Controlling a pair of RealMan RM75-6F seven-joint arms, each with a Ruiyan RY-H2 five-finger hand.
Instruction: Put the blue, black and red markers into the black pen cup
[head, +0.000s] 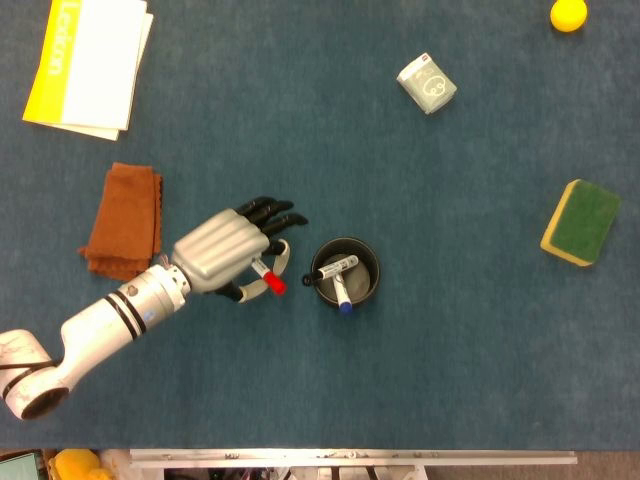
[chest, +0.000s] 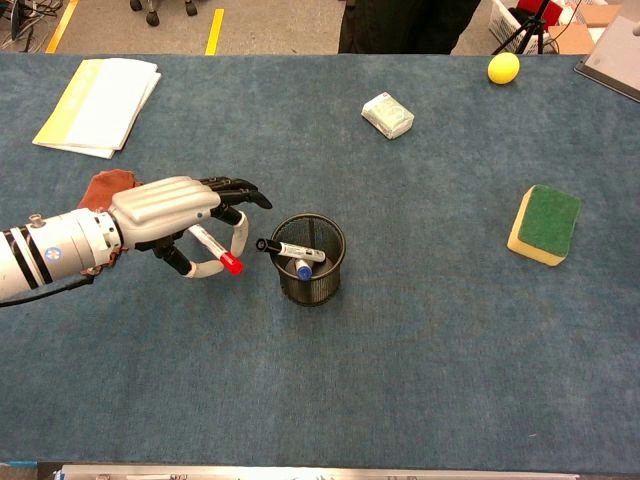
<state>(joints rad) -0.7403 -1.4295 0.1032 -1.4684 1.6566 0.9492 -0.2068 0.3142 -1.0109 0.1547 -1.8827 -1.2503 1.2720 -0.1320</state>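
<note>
We see our left hand (head: 222, 252) above the blue table (head: 420, 360), just left of the cup (head: 346, 271). Its fingers (chest: 235, 187) are curled around the red marker (chest: 216, 249) and hold it off the table. The marker is tilted, with its red cap low and pointing toward 4 o'clock in the head view, at the cup. Its long line runs from 10 to 4. A small gap lies between the cap and the cup's rim. The black marker (head: 333, 267) and the blue marker (head: 342, 297) are already in the cup, leaning; the black one sticks out at 9 o'clock and the blue one at 6 o'clock. At 9 o'clock from the hand lies a brown cloth (head: 124, 222), close by. A book (head: 90, 62) sits far off at 11 o'clock near the table's edge. Right of the cup there is lots of bare table. A sponge (head: 581, 222) lies far away at 3 o'clock. We cannot see our right hand.
</note>
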